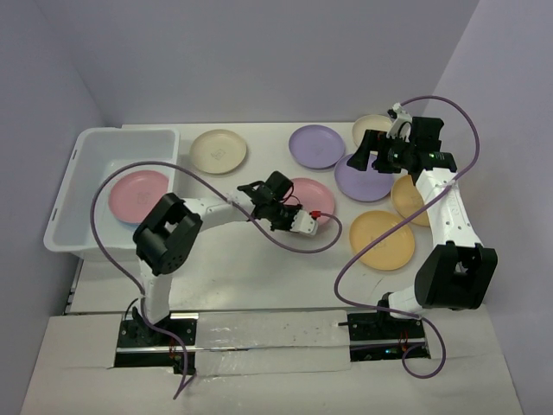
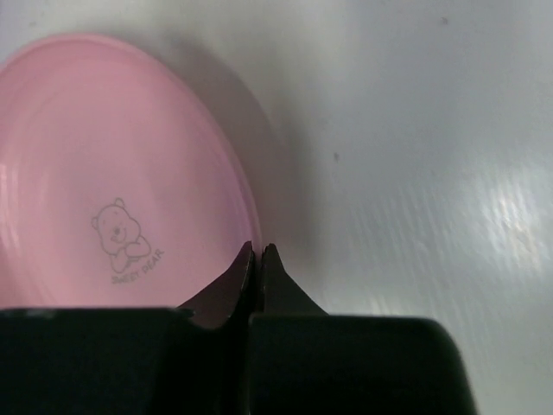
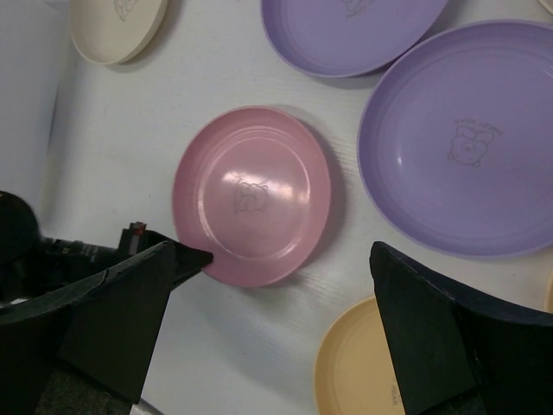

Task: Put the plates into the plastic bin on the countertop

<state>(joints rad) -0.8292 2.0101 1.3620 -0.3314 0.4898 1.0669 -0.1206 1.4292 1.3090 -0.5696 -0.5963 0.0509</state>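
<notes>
My left gripper (image 1: 294,207) is shut on the near-left rim of a pink plate (image 1: 313,197) in the middle of the countertop (image 1: 259,268). In the left wrist view its fingertips (image 2: 257,252) meet on the pink plate's (image 2: 104,173) edge. The right wrist view shows that plate (image 3: 251,207) with the left fingertip at its rim. My right gripper (image 1: 380,156) is wide open and empty, hovering over a purple plate (image 1: 361,179); it also shows in its own view (image 3: 285,285). The plastic bin (image 1: 86,143) at the left holds another pink plate (image 1: 138,194).
Other plates lie on the table: cream (image 1: 218,150), purple (image 1: 316,145), cream (image 1: 367,128) at the back right, and two orange-yellow ones (image 1: 382,239) (image 1: 408,199) beside the right arm. Walls close in behind and at the sides.
</notes>
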